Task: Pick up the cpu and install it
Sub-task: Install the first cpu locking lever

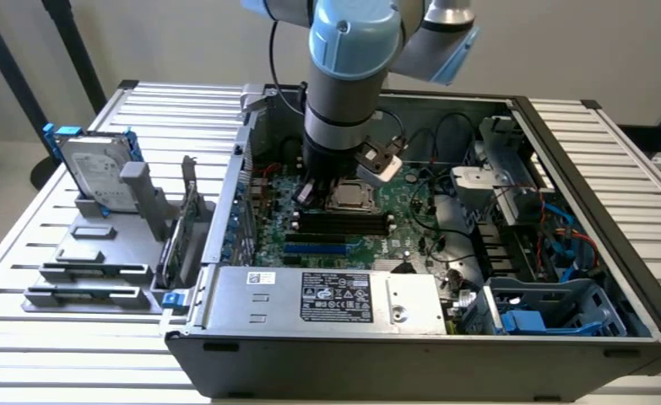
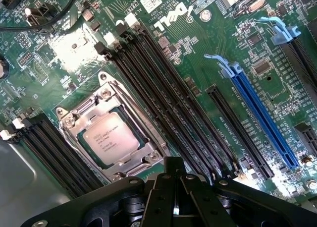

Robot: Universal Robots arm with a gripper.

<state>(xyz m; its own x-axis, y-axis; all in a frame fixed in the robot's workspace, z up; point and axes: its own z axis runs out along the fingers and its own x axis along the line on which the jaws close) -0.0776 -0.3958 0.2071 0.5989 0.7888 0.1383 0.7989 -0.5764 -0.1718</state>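
A slatted white metal tabletop (image 1: 37, 245) carries an open, dark grey steel computer case (image 1: 420, 354) lying on its side, its interior exposed from above. Inside lies a green motherboard (image 2: 198, 43), dense with small components, long black memory slots (image 2: 163, 88) and one glossy blue expansion slot (image 2: 262, 118). The pale blue and silver robot arm (image 1: 347, 67) reaches straight down into the case above the board. At the exterior view's left, matte grey plastic holder blocks (image 1: 100, 253) stand on the tabletop, one propping a silver rectangular hard drive (image 1: 96, 173) with blue brackets. The cpu (image 2: 110, 139), a small flat square with a shiny silver-grey lid and faint print, sits inside the bright metal socket frame (image 2: 74, 133) on the board, ringed by screw heads. The black claw (image 2: 173, 187) hovers just beside the socket, apart from the cpu and holding nothing; its tips appear pressed together.
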